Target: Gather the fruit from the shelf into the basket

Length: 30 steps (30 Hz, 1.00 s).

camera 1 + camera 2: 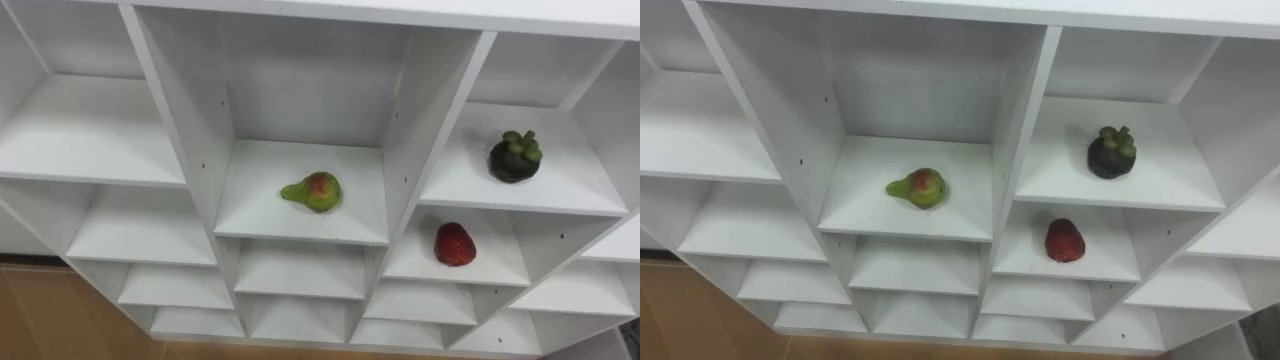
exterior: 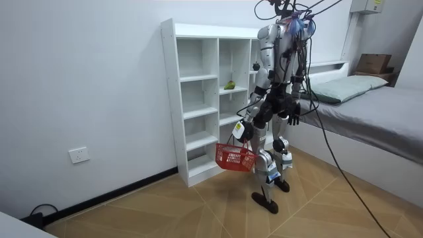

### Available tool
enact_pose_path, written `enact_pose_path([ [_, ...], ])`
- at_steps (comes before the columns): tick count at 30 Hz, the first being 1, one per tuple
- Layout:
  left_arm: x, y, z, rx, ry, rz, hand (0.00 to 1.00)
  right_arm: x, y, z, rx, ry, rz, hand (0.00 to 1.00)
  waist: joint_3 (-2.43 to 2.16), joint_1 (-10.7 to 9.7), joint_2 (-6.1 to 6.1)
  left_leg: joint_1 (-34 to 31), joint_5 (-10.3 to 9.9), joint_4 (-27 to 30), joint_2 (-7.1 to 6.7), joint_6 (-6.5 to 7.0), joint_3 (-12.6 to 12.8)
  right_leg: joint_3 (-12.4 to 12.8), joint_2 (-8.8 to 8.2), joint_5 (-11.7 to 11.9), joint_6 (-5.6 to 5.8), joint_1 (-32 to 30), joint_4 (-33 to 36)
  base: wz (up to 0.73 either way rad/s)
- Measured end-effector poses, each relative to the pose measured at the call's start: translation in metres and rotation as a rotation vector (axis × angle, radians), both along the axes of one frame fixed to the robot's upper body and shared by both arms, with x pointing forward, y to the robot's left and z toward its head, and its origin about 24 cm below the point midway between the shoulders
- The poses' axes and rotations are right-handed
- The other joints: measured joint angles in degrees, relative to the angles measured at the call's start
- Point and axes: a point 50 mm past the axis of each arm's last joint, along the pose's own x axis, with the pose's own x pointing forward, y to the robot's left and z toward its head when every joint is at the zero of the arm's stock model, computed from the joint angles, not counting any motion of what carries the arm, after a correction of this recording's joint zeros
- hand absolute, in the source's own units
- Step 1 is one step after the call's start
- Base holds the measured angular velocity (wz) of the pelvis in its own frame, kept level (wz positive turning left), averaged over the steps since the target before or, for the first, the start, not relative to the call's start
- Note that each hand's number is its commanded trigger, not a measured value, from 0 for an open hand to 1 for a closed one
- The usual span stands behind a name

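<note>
The left hand (image 2: 242,131) grips a red plastic lattice basket (image 2: 234,157); green pear (image 1: 313,192), dark round mangosteen (image 1: 515,157), red strawberry (image 1: 455,244) rest on white shelves (image 1: 300,228).

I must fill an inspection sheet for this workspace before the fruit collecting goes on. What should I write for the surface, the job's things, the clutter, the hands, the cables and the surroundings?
Surface: white closet of open compartments; the robot stands facing it.
Job's things: pear in a middle-column compartment; mangosteen in the next column to the right; red fruit, like a strawberry, in the compartment directly below the mangosteen.
Clutter: nothing seen.
Hands: left hand carries a red basket by its handle; right hand hangs beside the hip.
Cables: a black one by the wall at the room view's lower left, besides the robot's own.
Surroundings: bed at the room view's right; wall socket; wooden floor.
</note>
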Motion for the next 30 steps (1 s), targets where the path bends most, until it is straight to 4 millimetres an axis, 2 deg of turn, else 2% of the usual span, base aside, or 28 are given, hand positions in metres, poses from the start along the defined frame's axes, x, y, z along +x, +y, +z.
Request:
enact_pose_path([
  [7, 0.0011, 0.0000, 0.0000, 0.001, -0.002, -0.004, 1.00, 0.0002, 0.0000, 0.0000, 0.000, 0.000, 0.000, 0.00, 0.01, -0.01, -0.05, -0.08, 0.00, 0.03, 0.00, 0.00, 0.01, -0.07, 0.00, 0.00, 0.00, 0.00, -0.05, 0.00],
  [8, 0.0012, 0.0001, 0.0001, 0.001, -0.002, -0.004, 1.00, 0.0002, 0.0000, 0.0000, 0.001, -0.001, 0.000, 0.00, 0.17, -0.02, -0.31, -0.09, 0.00, 0.04, 0.00, 0.00, 0.01, -0.05, 0.00, 0.00, 0.00, -0.03, -0.04, 0.00],
  [10, 0.0013, 0.0001, 0.0001, 0.001, -0.002, -0.004, 1.00, 0.0003, 0.0000, 0.0000, 0.000, -0.001, 0.000, 0.00, -0.02, 0.04, -0.02, -0.14, 0.00, 0.06, 0.00, 0.00, 0.01, -0.05, 0.00, 0.00, 0.00, -0.06, -0.05, 0.00],
  [30, 0.0008, -0.0006, 0.0000, 0.005, 0.003, -0.023, 1.00, 0.0003, -0.0001, 0.0000, -0.001, -0.002, -0.002, 0.00, -0.01, -0.04, 0.06, -0.23, 0.00, 0.18, 0.00, 0.00, -0.12, -0.08, -0.01, 0.00, 0.00, -0.04, -0.08, 0.00],
])
